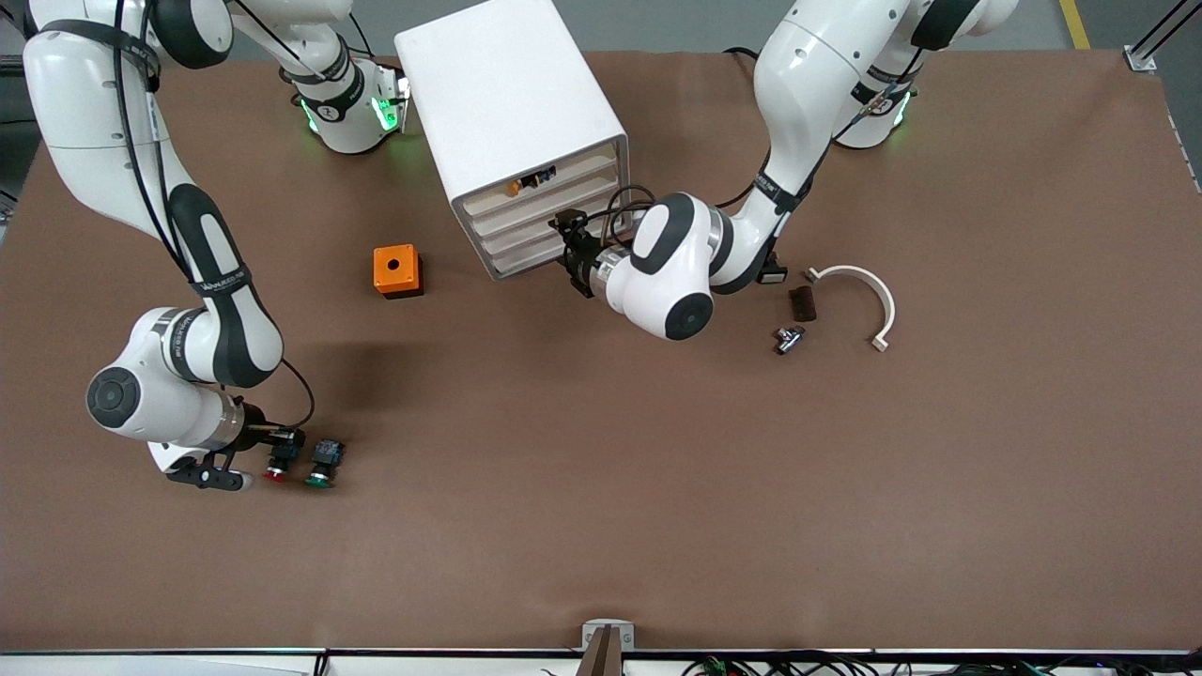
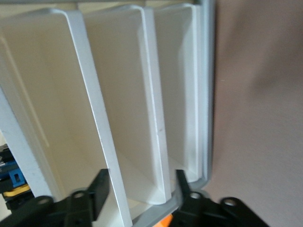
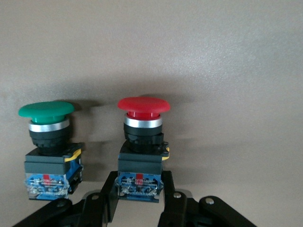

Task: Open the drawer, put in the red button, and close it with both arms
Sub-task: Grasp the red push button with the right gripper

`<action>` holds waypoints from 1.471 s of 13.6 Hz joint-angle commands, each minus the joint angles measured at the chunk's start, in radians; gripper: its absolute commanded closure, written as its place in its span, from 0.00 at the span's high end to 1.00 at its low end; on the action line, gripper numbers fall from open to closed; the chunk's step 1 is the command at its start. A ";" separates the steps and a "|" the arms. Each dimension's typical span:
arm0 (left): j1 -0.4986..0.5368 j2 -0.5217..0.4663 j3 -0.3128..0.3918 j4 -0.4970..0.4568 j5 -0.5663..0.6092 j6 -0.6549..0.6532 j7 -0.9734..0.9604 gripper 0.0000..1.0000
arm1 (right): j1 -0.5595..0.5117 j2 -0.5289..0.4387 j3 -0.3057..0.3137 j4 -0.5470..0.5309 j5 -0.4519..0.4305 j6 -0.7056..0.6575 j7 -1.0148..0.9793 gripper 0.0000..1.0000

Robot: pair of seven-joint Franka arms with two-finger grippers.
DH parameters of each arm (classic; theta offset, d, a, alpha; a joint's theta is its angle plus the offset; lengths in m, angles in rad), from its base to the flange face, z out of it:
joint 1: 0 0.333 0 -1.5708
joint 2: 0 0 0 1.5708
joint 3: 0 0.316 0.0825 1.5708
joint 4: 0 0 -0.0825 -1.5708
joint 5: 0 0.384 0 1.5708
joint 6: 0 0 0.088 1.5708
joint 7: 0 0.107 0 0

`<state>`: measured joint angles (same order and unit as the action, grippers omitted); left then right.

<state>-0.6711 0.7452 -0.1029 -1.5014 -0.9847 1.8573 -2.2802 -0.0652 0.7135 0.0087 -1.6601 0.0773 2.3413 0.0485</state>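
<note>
The red button (image 1: pixel 278 462) (image 3: pixel 143 106) lies on the brown table near the right arm's end, its red cap toward the front camera. My right gripper (image 1: pixel 272 449) (image 3: pixel 138 182) is shut on its blue base, one finger (image 3: pixel 108 189) pressed on each side. The white cabinet (image 1: pixel 507 103) stands farther from the front camera, all its drawers pushed in. My left gripper (image 1: pixel 566 246) (image 2: pixel 140 188) is at the cabinet's front, open. One finger (image 2: pixel 99 189) reaches over the lip of the drawer (image 1: pixel 540 208) (image 2: pixel 90 109). The other finger is past the lip of the drawer below it.
A green-capped twin switch (image 1: pixel 322 465) (image 3: pixel 46 109) lies right beside the red one. An orange box with a hole (image 1: pixel 397 270) sits near the cabinet. Toward the left arm's end lie a white curved piece (image 1: pixel 869 291), a dark block (image 1: pixel 802 302) and a small metal part (image 1: pixel 788 338).
</note>
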 commanded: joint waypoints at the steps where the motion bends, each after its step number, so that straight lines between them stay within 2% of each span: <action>1: -0.002 0.034 0.003 0.013 -0.071 -0.052 -0.015 0.59 | -0.012 -0.017 0.010 0.019 0.004 -0.005 0.007 0.08; 7: 0.002 0.045 0.003 0.013 -0.146 -0.145 -0.028 0.58 | -0.002 -0.129 0.008 0.033 -0.004 -0.043 -0.058 0.05; 10: -0.007 0.071 0.003 0.020 -0.149 -0.145 -0.027 0.45 | 0.022 -0.180 0.010 0.033 -0.002 -0.103 -0.038 0.05; 12: -0.016 0.075 0.002 0.018 -0.155 -0.145 -0.027 0.43 | 0.034 -0.195 0.014 0.033 -0.001 -0.144 0.052 0.05; 13: -0.027 0.074 0.003 0.020 -0.154 -0.145 -0.027 0.37 | 0.045 -0.209 0.016 0.033 0.001 -0.173 0.088 0.05; 16: -0.038 0.071 0.006 0.035 -0.132 -0.145 -0.016 0.11 | 0.109 -0.262 0.016 0.031 0.004 -0.290 0.281 0.05; 18: -0.033 0.071 0.009 0.056 -0.092 -0.145 -0.013 0.01 | 0.155 -0.296 0.017 0.029 0.006 -0.344 0.434 0.05; 20: -0.015 0.072 0.017 0.093 -0.088 -0.145 -0.012 0.00 | 0.209 -0.319 0.017 0.029 0.012 -0.390 0.581 0.05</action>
<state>-0.6997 0.8124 -0.1019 -1.4673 -1.0914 1.7149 -2.3052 0.1018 0.4402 0.0295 -1.6072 0.0775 1.9879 0.5042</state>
